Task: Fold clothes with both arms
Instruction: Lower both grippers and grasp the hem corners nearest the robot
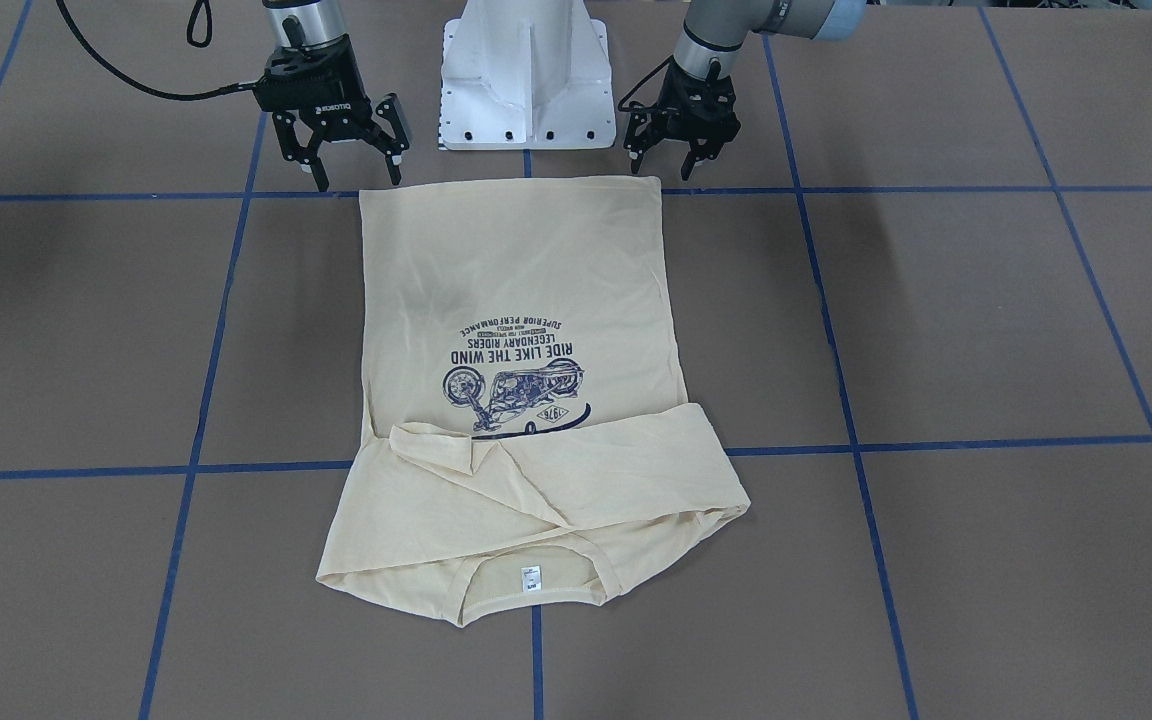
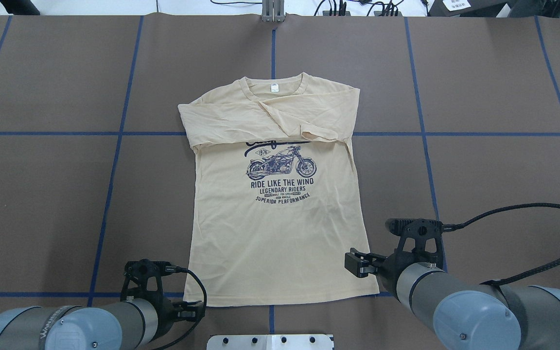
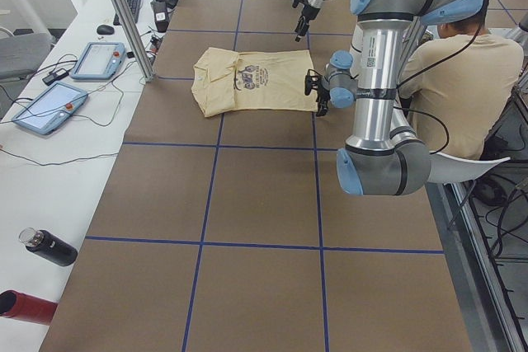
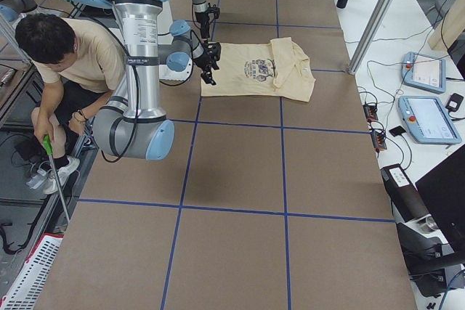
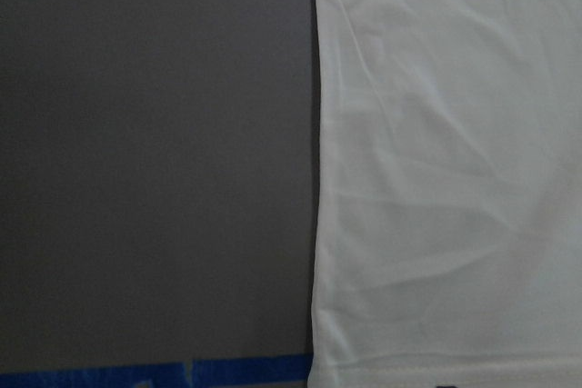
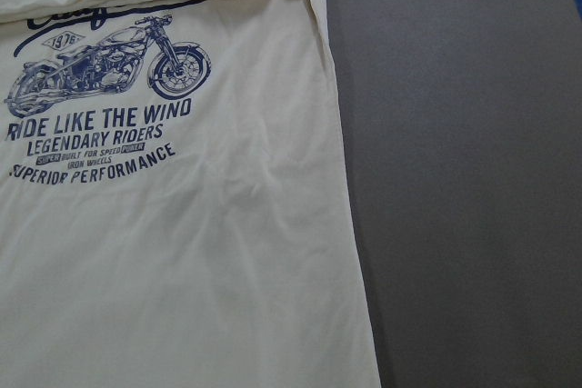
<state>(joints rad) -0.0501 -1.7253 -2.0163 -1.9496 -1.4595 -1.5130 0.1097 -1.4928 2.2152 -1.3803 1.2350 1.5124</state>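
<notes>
Left pincer (image 1: pixel 681 155) and right pincer (image 1: pixel 358 175) hang spread beside the T-shirt (image 1: pixel 521 260) hem; sleeves (image 1: pixel 596 470) cover the print (image 1: pixel 516 370) top.

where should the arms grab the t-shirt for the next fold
Probably the T-shirt by its hem corners, from the robot's side: left end effector on the left corner, right end effector on the right corner. The sleeves lie folded across the chest, and the flat hem is nearest both open end effectors.
</notes>
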